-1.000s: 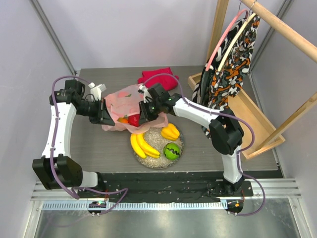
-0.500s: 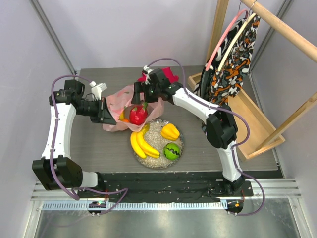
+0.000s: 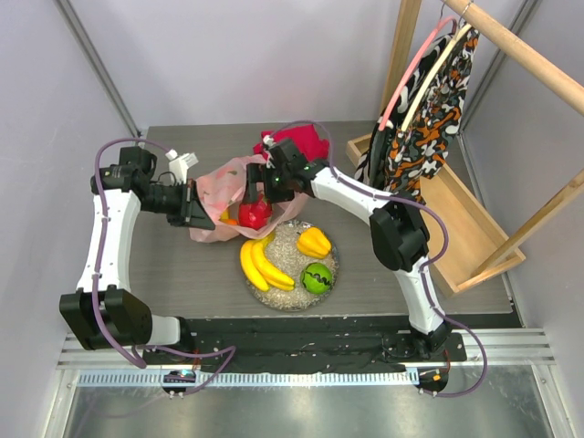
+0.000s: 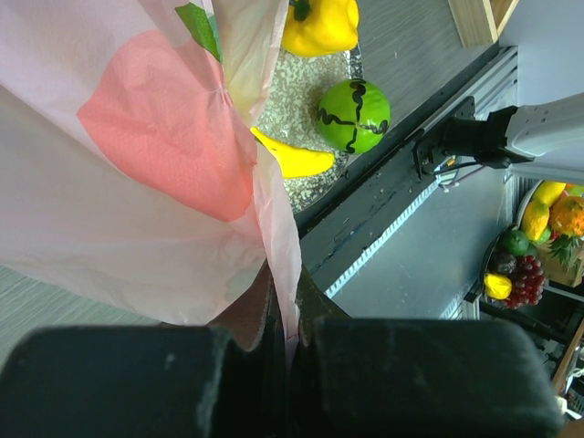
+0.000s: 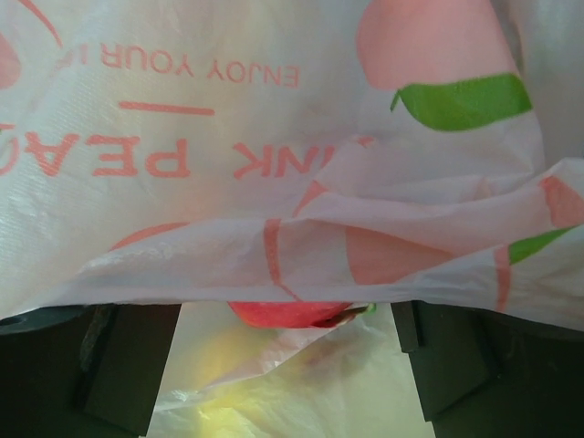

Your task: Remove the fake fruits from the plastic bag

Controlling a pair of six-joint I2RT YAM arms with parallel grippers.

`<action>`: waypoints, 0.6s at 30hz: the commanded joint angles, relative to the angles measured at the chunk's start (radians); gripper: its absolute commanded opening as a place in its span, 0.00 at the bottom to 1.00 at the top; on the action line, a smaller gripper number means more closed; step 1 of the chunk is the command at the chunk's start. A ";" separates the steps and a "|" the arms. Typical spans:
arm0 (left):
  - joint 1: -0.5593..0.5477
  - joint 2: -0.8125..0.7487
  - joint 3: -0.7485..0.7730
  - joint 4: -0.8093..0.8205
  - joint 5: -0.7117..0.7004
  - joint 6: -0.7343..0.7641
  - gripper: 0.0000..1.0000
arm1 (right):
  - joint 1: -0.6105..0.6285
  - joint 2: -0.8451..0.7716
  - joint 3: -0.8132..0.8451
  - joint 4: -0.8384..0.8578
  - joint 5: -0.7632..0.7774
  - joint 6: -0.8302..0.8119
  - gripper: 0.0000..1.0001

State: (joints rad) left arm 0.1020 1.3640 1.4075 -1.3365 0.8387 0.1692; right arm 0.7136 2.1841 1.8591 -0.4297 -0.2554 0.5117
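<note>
Pink plastic bag [image 3: 214, 182] pinched in left fingers [image 4: 137, 383], right fingers [image 5: 128, 365] spread

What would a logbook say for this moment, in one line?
left gripper: shut on plastic bag | right gripper: open over bag mouth | red fruit: inside bag | bananas, watermelon, yellow pepper: on plate

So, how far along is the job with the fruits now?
Done: bananas, a yellow pepper and a small watermelon lie on the plate. In hand: the left gripper pinches an edge of the bag, and the open right gripper is at its mouth, over a red fruit. Left: that red fruit and something orange beside it.
</note>
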 commanded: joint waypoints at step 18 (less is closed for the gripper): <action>-0.018 0.033 0.036 -0.113 0.039 0.026 0.01 | 0.020 0.174 0.074 0.061 -0.071 0.171 0.75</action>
State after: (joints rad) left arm 0.0906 1.3911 1.4075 -1.3369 0.8539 0.1722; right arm 0.7395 2.3054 1.9221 -0.4042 -0.2863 0.6529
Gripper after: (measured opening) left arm 0.038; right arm 0.943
